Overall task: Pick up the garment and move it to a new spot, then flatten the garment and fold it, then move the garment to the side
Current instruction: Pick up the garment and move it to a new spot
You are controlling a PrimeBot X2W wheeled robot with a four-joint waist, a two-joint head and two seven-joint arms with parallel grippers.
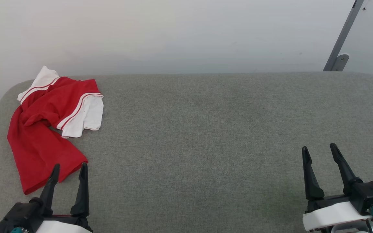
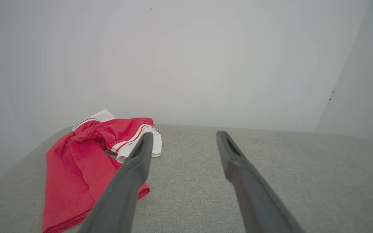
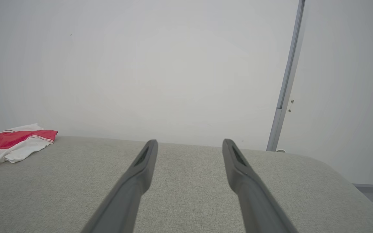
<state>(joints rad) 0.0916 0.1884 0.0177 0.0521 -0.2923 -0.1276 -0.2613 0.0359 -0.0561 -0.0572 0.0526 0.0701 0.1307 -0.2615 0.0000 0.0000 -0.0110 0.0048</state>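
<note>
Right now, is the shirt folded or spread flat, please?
Neither: the shirt lies crumpled, one white sleeve twisted over its red body.

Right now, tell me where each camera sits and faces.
Head view: from above, looking forward and down at the grey table, shirt far left; left gripper and right gripper show, both open.
Left wrist view: low over the table, facing the wall; its fingers rise by the shirt.
Right wrist view: low, facing the wall; its fingers over table.
Shared: both wrist views show the shirt at left.
</note>
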